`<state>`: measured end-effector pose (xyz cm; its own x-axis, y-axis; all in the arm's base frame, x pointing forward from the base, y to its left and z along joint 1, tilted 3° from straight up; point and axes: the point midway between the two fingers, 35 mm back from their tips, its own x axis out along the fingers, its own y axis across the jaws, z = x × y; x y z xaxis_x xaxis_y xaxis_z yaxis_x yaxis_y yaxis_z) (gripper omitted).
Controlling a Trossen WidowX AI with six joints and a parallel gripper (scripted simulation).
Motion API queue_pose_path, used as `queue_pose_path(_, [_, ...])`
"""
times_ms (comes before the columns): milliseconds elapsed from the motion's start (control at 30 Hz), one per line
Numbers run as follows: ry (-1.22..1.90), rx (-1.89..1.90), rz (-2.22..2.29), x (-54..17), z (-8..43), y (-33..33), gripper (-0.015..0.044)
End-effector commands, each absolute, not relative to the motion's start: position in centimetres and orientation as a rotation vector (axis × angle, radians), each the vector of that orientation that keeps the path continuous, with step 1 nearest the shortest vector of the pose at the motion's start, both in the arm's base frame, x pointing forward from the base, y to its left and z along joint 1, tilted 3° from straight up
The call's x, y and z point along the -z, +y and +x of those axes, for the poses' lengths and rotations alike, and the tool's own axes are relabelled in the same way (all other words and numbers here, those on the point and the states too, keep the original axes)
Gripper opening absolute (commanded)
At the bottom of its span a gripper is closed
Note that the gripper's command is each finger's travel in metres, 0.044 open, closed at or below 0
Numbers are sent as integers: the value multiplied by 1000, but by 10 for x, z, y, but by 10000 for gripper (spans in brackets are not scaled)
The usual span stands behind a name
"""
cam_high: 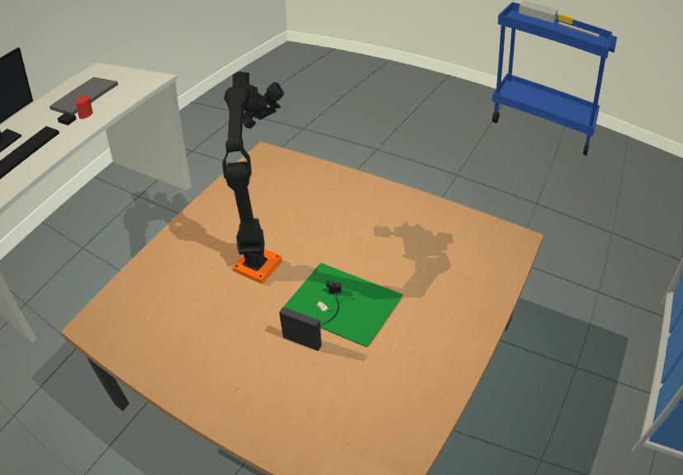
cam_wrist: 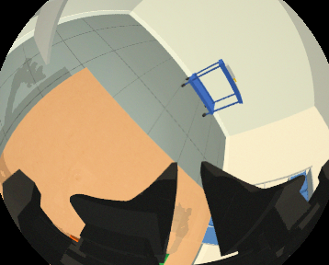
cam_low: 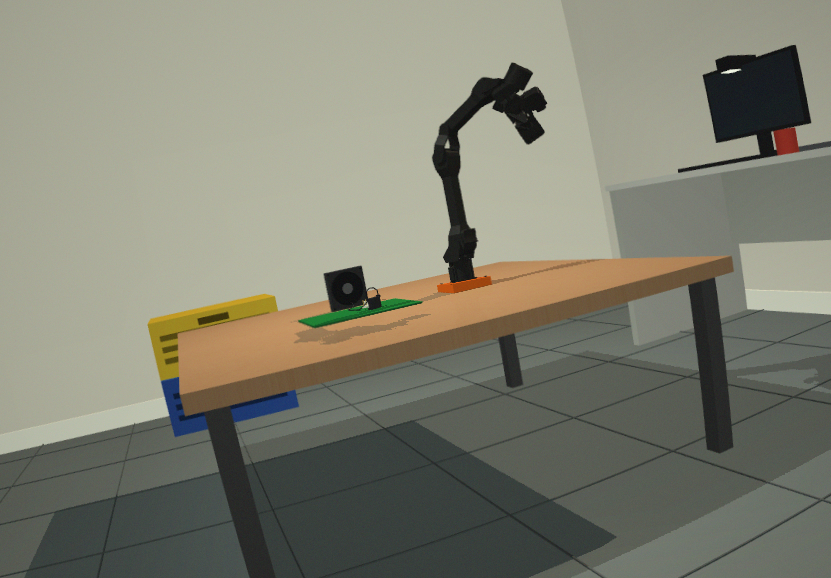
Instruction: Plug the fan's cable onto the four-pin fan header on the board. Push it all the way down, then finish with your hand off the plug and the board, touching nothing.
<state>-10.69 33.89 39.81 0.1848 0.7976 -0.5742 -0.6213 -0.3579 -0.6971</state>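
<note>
Arm [cam_low: 453,197] upright — gripper [cam_low: 530,126] high, empty.

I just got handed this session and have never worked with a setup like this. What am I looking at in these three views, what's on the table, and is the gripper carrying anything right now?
The black jointed machine is a single robot arm bolted to an orange base plate on a wooden table. The first picture looks down from above, the second looks from the side a little above table height, and the round fisheye one is taken from the arm's wrist, looking past its gripper.

On the table lies a green board. A black boxy fan stands at its edge. Its thin cable runs across the board to a small black plug. The small pale part on the board seems to be the header, with nothing plugged on it.

The arm is raised high, far from the board. The gripper's fingers stand narrowly apart, nothing between them.
</note>
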Motion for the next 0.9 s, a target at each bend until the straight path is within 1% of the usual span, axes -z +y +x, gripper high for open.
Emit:
queue_pose_path(0, [-197, -1492, -1243, -398, -107, 339, 122])
queue_pose_path(133, [-191, -1490, -1245, -397, -105, 339, 227])
queue_pose_path(200, [-137, -1470, -1245, -391, -86, 343, 279])
queue_pose_path(400, [211, -1314, -1024, -366, -27, 355, 437])
queue_pose_path(433, [265, -1282, -982, -362, -17, 356, 440])
queue_pose_path(500, [259, -1258, -1006, -359, -8, 352, 440])
queue_pose_path(567, [306, -1190, -997, -352, 15, 346, 440])
queue_pose_path(767, [581, -982, -717, -327, 68, 340, 440])
queue_pose_path(867, [757, -797, -485, -308, 108, 329, 440])
